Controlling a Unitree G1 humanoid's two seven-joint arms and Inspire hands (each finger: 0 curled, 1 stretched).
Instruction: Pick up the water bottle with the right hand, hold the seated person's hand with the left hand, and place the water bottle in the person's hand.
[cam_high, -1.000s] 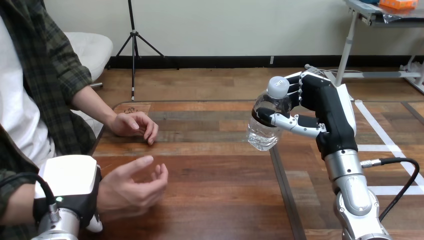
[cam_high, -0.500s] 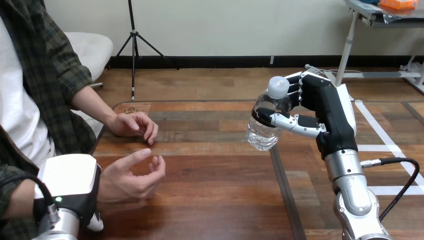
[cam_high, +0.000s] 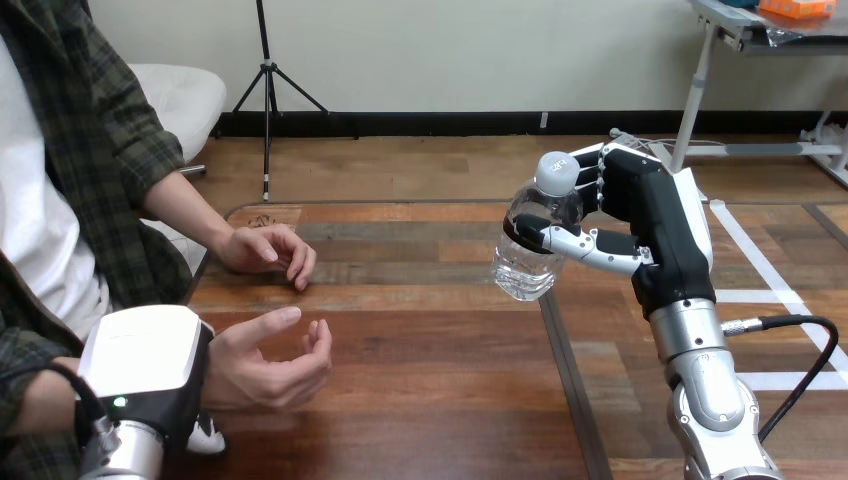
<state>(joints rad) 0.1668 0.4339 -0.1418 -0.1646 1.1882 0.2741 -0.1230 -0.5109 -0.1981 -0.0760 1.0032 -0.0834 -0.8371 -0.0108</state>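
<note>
Right hand, raised over the table right of its middle and toward the far edge, is closed round the water bottle, with the thumb across the front of the bottle's body. The bottle hangs clear of the surface. Its long axis is tilted, the pale grey cap uppermost and leaning to the right, the base lowest and pointing down to the left. It is a clear, ribbed plastic bottle; how much water it holds cannot be told.

The receiving person's hand lies by the near-left corner, on its side, thumb uppermost and loosely cupped, its opening facing right toward the bottle. It is well apart from the bottle, to the left and toward the near edge. The left hand sits at that hand's wrist, its white back uppermost; whether it grips the wrist cannot be told. A second hand of the person rests at the left edge, farther back. Judged from this layout, delivery requires the bottle to travel base-first, leftward and downward, into the cupped palm.
</note>
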